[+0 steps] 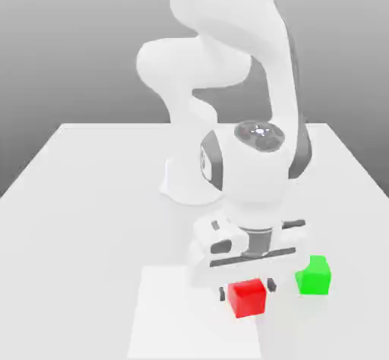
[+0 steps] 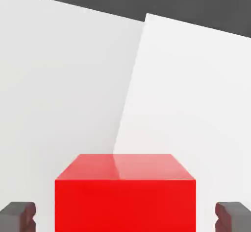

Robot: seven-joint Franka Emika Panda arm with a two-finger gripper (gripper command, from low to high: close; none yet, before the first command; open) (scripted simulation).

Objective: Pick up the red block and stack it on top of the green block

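White two-finger gripper (image 1: 247,289): open, fingers astride small matte red cube (image 1: 248,302), gap each side. Small matte green cube (image 1: 314,277): near red cube, toward exterior view's right, slightly farther.

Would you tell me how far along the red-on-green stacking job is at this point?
Done: the gripper has reached the red block, its fingertips on opposite sides of it.
In hand: the grasp; the hand view shows gaps between the block and both fingertips, so it isn't gripped yet.
Left: grip and lift the red block, then set it on the green block, which sits apart on the table.
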